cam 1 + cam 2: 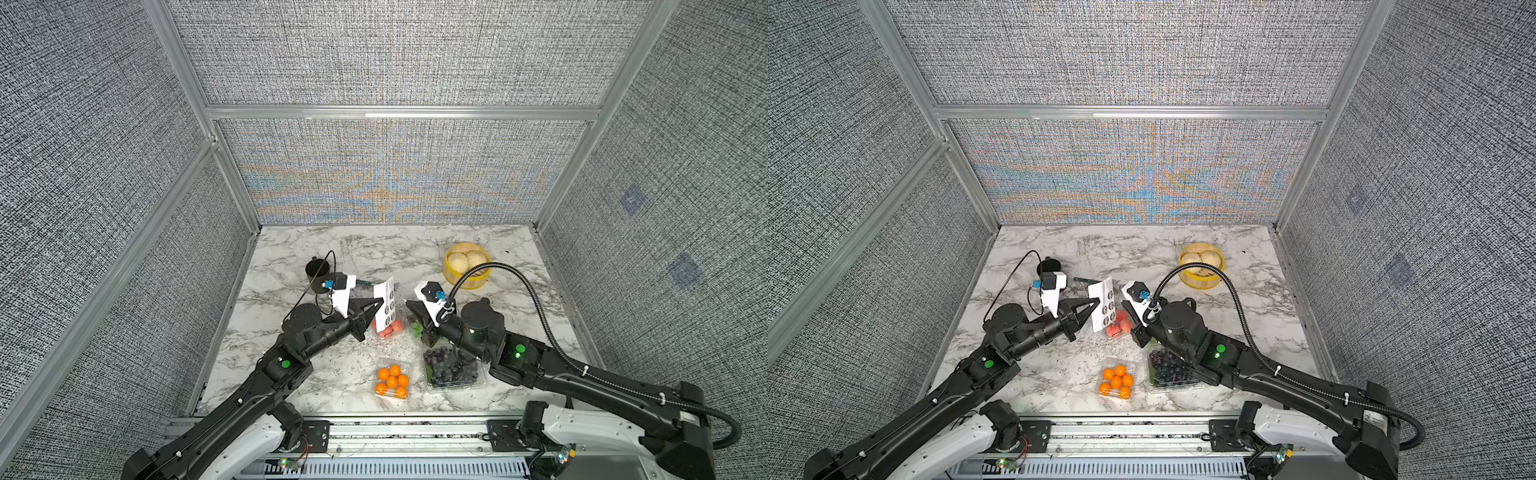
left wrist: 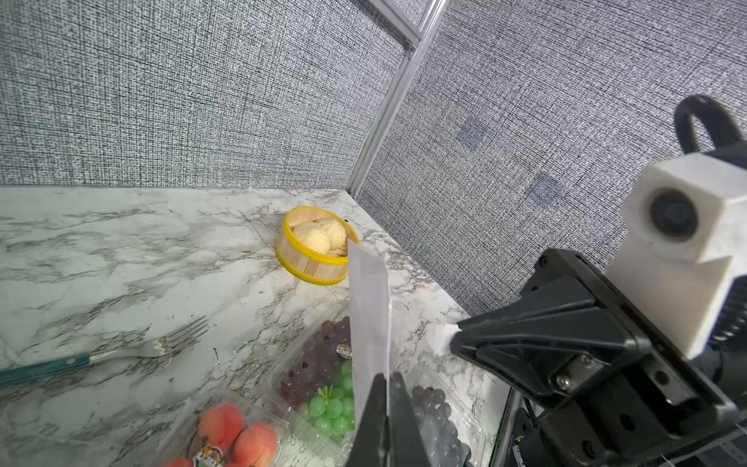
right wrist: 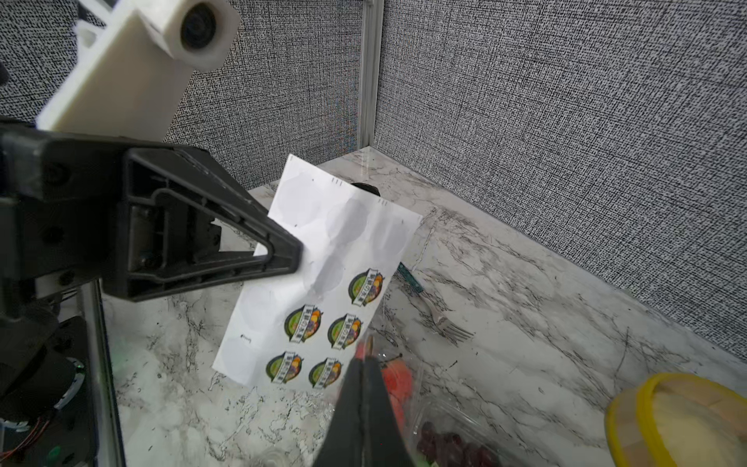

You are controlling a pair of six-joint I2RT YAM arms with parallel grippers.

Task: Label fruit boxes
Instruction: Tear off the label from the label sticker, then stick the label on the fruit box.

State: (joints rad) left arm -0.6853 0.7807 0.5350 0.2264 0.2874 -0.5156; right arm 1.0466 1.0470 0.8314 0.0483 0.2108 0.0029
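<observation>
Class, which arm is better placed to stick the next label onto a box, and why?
Probably right: the right gripper pinches what looks like a peeled label near the dark grape box, while the left gripper only holds the sticker sheet.

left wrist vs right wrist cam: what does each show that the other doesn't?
Only left wrist: the right gripper from outside, shut on a white scrap; the dark grape box; the whole steamer.
Only right wrist: the sticker sheet face-on, five printed stickers on it; the left gripper from outside, pinching the sheet's edge.
Both: the sheet (edge-on in left wrist), the fork, the peach box, at least part of the steamer.
</observation>
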